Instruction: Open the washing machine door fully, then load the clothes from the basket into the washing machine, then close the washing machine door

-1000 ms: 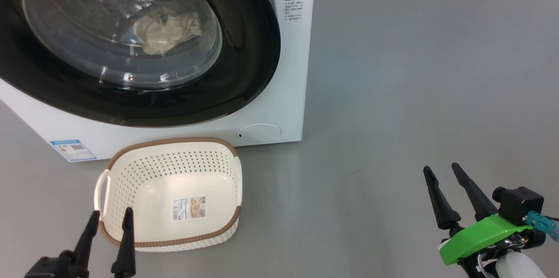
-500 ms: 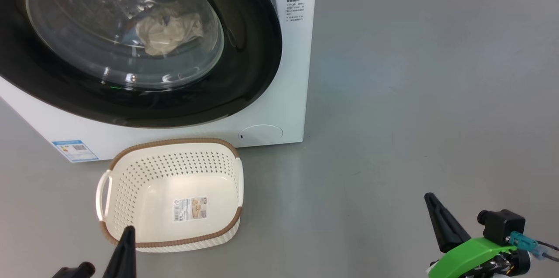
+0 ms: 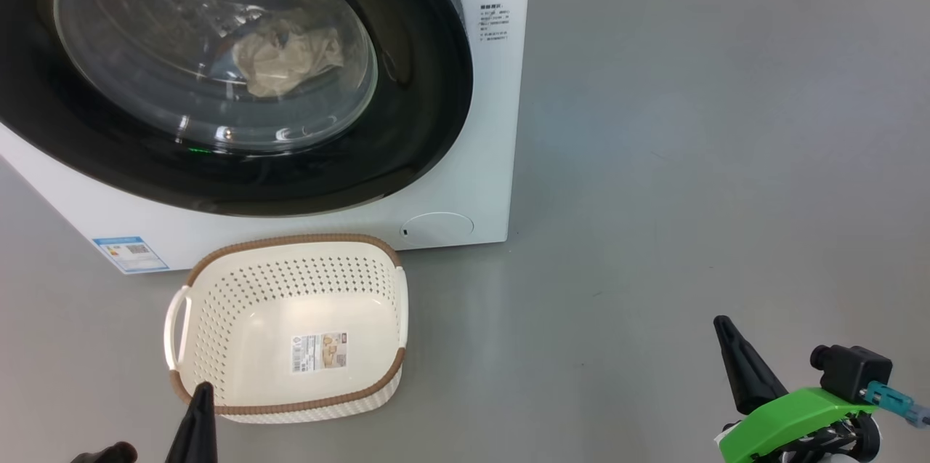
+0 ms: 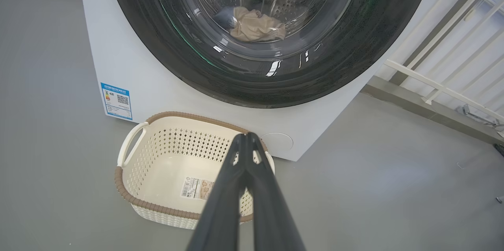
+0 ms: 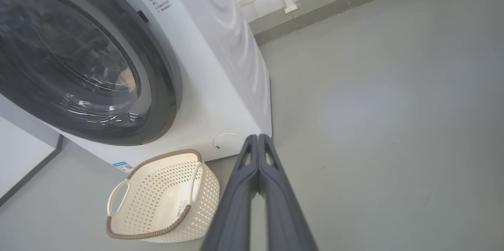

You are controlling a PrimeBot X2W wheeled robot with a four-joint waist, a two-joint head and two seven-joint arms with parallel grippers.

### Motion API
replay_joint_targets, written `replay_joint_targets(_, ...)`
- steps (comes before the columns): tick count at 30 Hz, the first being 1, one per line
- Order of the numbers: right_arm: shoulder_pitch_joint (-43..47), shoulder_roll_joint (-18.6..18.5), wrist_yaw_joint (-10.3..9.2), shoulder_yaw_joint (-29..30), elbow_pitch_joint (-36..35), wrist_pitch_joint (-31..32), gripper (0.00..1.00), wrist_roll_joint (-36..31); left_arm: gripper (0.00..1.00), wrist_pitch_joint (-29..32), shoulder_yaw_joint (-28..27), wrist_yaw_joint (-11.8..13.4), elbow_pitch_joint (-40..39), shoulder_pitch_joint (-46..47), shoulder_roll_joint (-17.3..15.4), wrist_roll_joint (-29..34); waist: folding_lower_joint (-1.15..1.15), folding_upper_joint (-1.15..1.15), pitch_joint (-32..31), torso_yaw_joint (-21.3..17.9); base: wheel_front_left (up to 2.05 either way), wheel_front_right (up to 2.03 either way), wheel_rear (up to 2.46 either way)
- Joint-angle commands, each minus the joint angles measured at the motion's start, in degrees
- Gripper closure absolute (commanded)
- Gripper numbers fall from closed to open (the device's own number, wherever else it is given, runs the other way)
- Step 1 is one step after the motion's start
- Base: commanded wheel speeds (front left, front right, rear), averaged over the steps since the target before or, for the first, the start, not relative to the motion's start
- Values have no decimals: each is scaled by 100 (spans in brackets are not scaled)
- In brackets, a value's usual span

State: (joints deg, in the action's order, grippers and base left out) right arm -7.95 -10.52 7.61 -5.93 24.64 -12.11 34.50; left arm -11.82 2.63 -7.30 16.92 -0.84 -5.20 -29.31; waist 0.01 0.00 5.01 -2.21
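One cream garment (image 3: pixel 287 56) in washing machine (image 3: pixel 465 179), sticker (image 3: pixel 319 352) in basket (image 3: pixel 290 240).

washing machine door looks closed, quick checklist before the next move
1. washing machine door closed, no gap showing: ok
2. Door actually latched: cannot tell
3. clothes inside, visible through the door: ok
4. basket emptied, just its sticker on the bottom: ok
5. left tool shut, holding nothing: ok
6. right tool shut, holding nothing: ok
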Motion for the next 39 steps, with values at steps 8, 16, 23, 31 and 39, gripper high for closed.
replay_joint_targets(8,-53,25,-2,149,-231,150,100,542,100,150,-127,-3,-118,204,-57,-595,-1,0,-39,18,0,0,0)
replay_joint_targets(16,-37,73,-3,221,-289,266,100,911,100,259,-172,-5,-133,238,-44,-1002,-1,0,-70,32,0,0,0)
replay_joint_targets(23,-21,122,-4,293,-347,382,100,1280,100,370,-218,-6,-146,271,-30,-1407,-1,0,-101,46,0,0,0)
replay_joint_targets(31,-2,178,-4,377,-414,516,100,1701,100,497,-273,-7,-160,310,-13,-1869,-1,0,-136,63,0,0,0)
replay_joint_targets(39,17,235,-5,462,-480,650,100,2120,100,626,-329,-8,-174,349,5,-2328,-1,0,-172,79,0,0,0)
